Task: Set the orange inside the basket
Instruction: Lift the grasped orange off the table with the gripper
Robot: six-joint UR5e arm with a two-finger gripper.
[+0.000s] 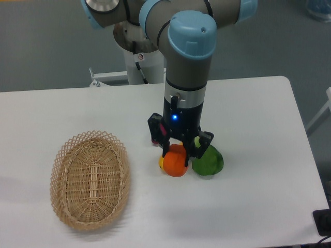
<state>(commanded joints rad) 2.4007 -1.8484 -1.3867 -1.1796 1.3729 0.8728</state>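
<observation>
The orange (176,163) is a small round bright orange fruit held up above the white table, just right of centre. My gripper (180,153) holds it at a slight tilt, well above the table. One black finger stands at the orange's left and the other at its right. The jaws are closed on the orange, which is clear of the table. The basket (61,175) is an oval tan wicker basket at the front left, empty, well apart from the gripper.
A green vegetable (209,161) lies on the table below, to the right of the held orange. A sliver of a yellow fruit (161,163) shows at the orange's left, mostly hidden. The arm's base stands at the table's far edge. A dark object (323,222) sits at the front right corner.
</observation>
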